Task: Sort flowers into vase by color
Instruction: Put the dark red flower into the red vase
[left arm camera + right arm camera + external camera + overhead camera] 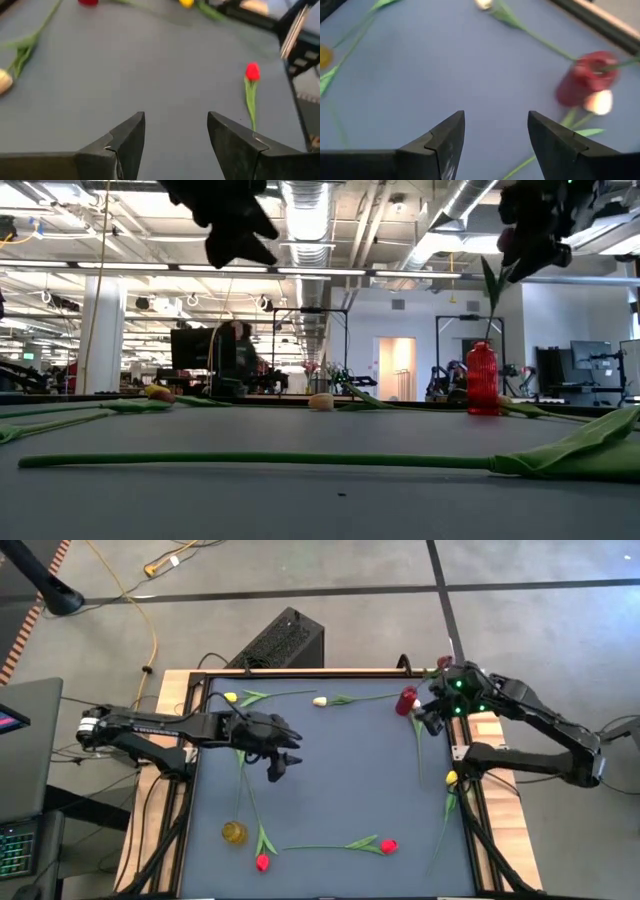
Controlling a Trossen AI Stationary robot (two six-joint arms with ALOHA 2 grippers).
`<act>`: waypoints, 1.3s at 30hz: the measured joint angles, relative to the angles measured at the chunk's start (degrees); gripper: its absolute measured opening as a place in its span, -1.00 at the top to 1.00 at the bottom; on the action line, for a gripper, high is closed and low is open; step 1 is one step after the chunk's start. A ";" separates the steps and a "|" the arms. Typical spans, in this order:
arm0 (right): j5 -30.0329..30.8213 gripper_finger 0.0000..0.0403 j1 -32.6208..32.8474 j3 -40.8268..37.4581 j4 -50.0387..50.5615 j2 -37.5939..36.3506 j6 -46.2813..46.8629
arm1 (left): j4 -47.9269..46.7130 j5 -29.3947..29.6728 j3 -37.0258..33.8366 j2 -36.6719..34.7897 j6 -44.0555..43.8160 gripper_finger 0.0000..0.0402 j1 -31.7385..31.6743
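Note:
Tulips lie flat on the dark mat: a yellow one (230,697) and a white one (320,700) at the far side, two red ones (262,862) (388,846) at the near side, and a yellow one (451,778) at the right. A red vase (406,700) stands far right with a green stem (489,320) rising out of its mouth. A white bud (598,102) lies beside it. A yellow vase (233,831) stands near left. My left gripper (176,140) hangs open above the mat's left half. My right gripper (496,140) hangs open just right of the red vase, nothing between its fingers.
A black frame (185,690) borders the mat. A black box (280,640) sits on the floor beyond the far edge. The middle of the mat (340,770) is bare between the two arms.

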State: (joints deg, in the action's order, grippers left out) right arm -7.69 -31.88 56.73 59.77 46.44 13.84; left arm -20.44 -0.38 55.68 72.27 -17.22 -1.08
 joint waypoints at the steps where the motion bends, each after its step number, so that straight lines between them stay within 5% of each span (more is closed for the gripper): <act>1: -0.01 -0.21 1.91 0.00 0.03 0.02 0.93 | -1.93 0.31 0.48 0.00 -0.58 -0.01 0.38; 15: 0.95 -0.21 29.88 0.00 -3.86 1.62 17.96 | -13.60 3.63 1.64 0.02 -18.52 -0.01 5.56; 29: 13.73 -0.21 54.64 0.00 -10.91 13.62 46.14 | -20.96 5.39 1.18 0.02 -24.07 -0.01 17.36; 39: 30.22 -0.21 69.60 0.00 -13.68 17.68 58.08 | -21.26 12.54 1.18 0.02 -27.96 -0.01 24.64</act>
State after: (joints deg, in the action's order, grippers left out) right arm 22.52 37.72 56.73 46.09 64.12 71.92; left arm -41.70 12.16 56.86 72.29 -45.18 23.56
